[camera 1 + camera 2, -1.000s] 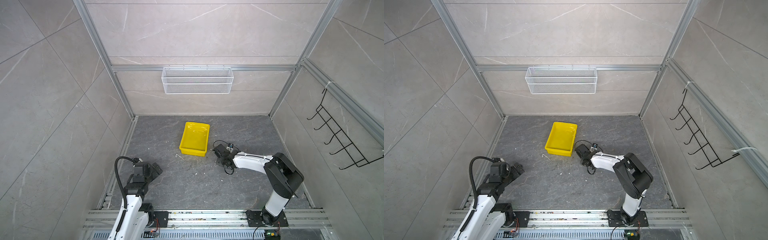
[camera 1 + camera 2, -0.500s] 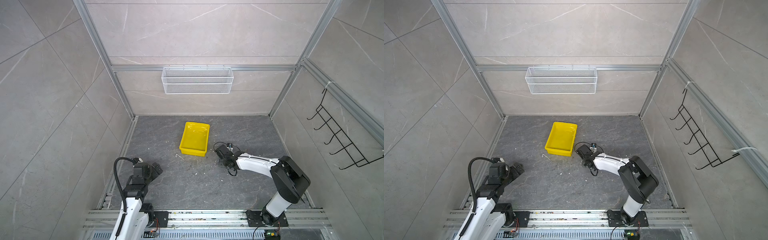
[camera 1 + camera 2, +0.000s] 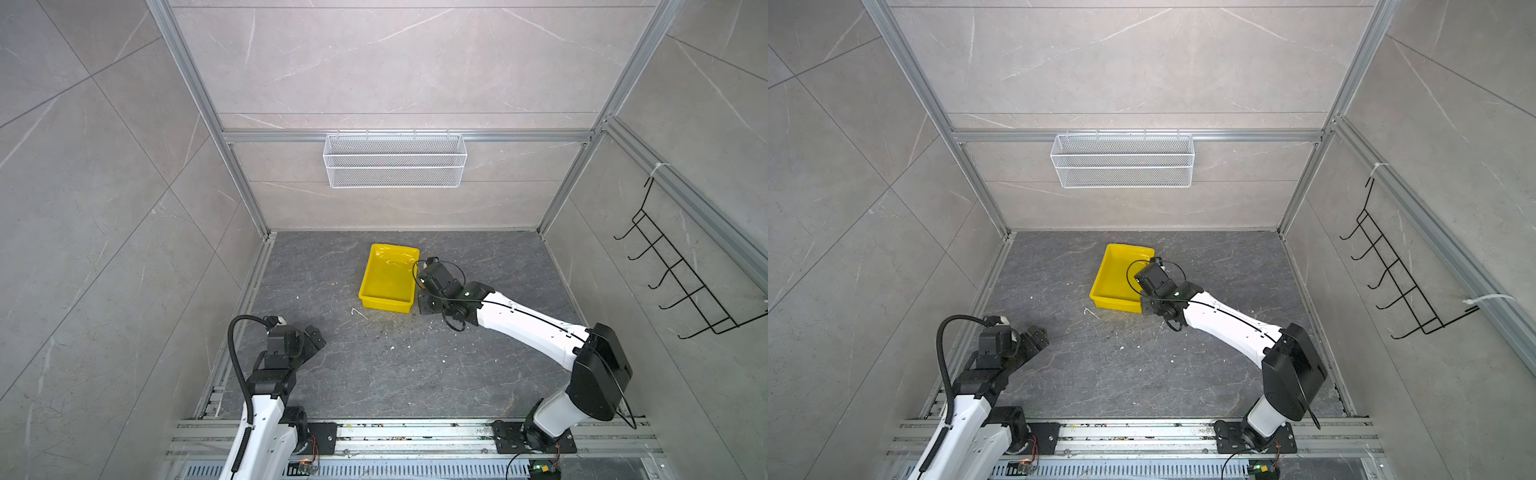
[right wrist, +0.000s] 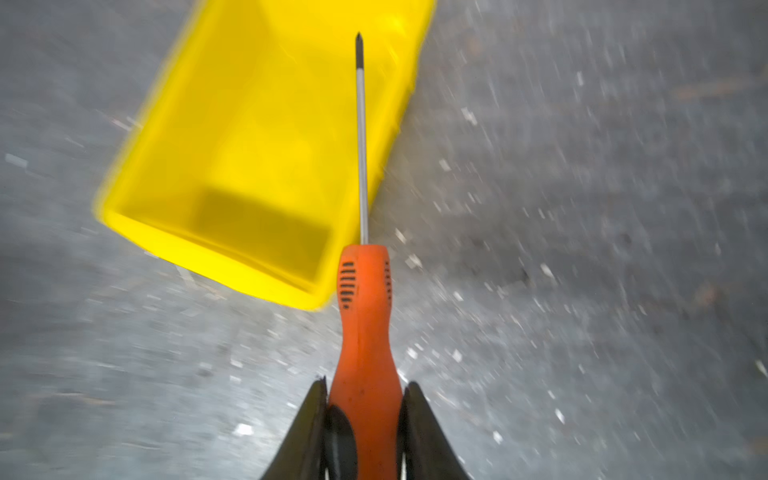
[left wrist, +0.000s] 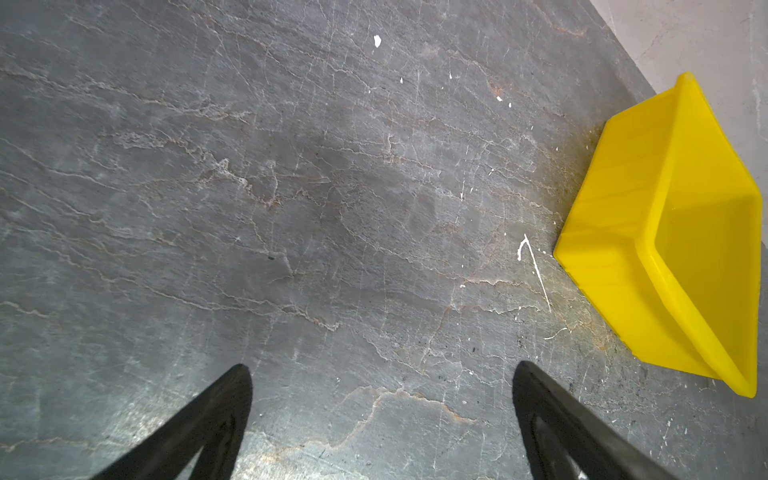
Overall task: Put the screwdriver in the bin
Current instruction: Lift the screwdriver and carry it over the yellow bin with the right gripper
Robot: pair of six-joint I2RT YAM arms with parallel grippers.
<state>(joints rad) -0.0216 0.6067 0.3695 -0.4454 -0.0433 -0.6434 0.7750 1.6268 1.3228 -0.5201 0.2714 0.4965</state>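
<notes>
The screwdriver [image 4: 365,316] is made out only in the right wrist view. It is clamped by the handle in the right gripper [image 4: 365,384], its shaft stretched along one wall of the bin [image 4: 257,137], and the surroundings are blurred. In both top views it is hidden under the right arm's wrist, beside the bin. The left gripper [image 5: 382,365] is held wide above the floor [image 5: 291,208], and the bin is wholly in view near that view's right edge.

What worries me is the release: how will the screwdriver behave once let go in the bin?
Probably rigid: the screwdriver juts straight from the right tool, shaft unbent. Its rounded handle would likely roll, and the glossy floor of the bin may let it slide until a wall stops it. Gripped only at the handle's end, it could pivot.
</notes>
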